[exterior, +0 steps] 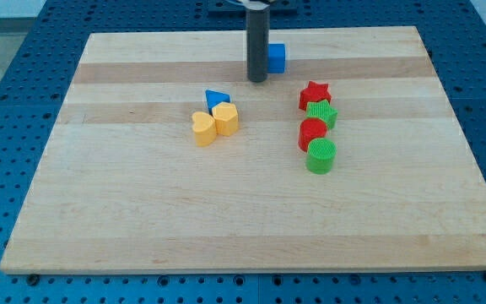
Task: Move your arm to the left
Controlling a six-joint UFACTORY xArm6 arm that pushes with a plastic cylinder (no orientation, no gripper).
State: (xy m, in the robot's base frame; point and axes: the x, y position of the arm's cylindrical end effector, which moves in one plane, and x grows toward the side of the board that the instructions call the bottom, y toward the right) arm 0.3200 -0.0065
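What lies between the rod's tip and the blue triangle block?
In the camera view, only bare wood lies between my tip and the blue triangle block.

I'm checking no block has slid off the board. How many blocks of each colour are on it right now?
Blue: 2, a blue cube and a blue triangle
Yellow: 2, a yellow heart and a yellow hexagon
Red: 2, a red star and a red cylinder
Green: 2, a green star and a green cylinder
Total: 8
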